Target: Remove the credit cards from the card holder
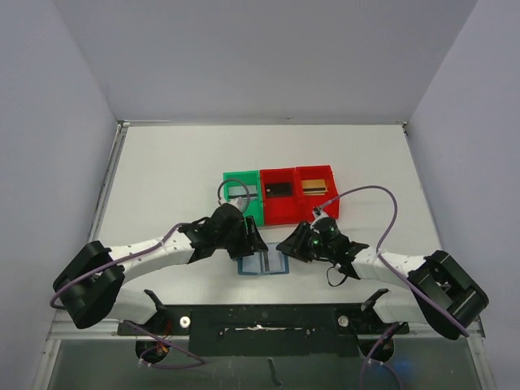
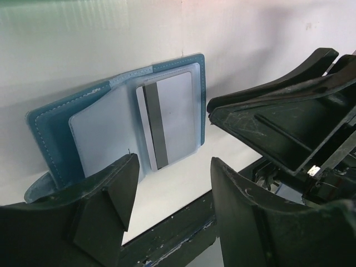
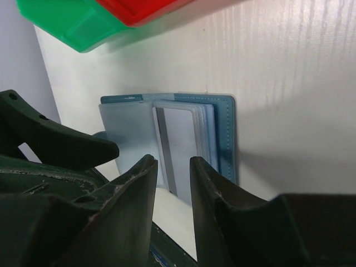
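Observation:
The blue card holder (image 1: 262, 264) lies open and flat on the table near the front edge, between both grippers. A pale grey credit card (image 2: 169, 119) with a dark stripe sticks partway out of its right panel (image 3: 225, 133). My left gripper (image 2: 172, 186) hovers over the back part of the holder, open, nothing between its fingers. My right gripper (image 3: 172, 167) hangs by the far end of that card (image 3: 181, 142), its jaws a narrow gap apart and gripping nothing. From above, the left gripper (image 1: 250, 240) and right gripper (image 1: 286, 244) stand close on either side.
Behind the holder three bins stand in a row: a green bin (image 1: 231, 180), a red bin (image 1: 278, 210) and another red bin (image 1: 329, 180), each with a card inside. The table's dark front rail (image 2: 183, 233) runs just below the holder.

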